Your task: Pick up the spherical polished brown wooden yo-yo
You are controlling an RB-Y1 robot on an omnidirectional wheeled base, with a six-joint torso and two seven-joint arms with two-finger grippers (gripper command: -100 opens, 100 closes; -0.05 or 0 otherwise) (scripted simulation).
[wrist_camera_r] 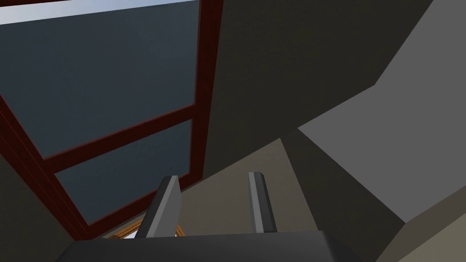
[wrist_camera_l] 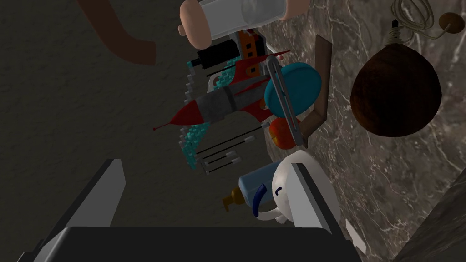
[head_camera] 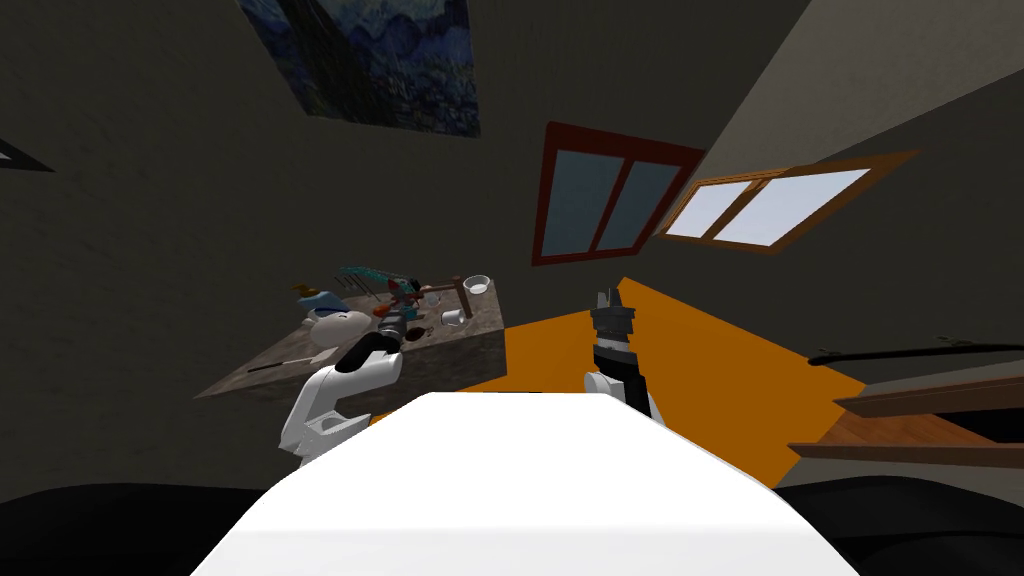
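One round brown yo-yo (wrist_camera_l: 395,91), veined countertop (wrist_camera_l: 387,191).

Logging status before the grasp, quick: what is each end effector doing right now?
Left end effector: open, holding nothing; the round dark brown yo-yo lies ungrasped beside it.
Right end effector: open, holding nothing.

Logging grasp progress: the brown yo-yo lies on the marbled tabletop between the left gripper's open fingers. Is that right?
No. The left wrist view shows the brown yo-yo on the marbled tabletop, but outside the left gripper's open fingers, beyond one of them, not between them.
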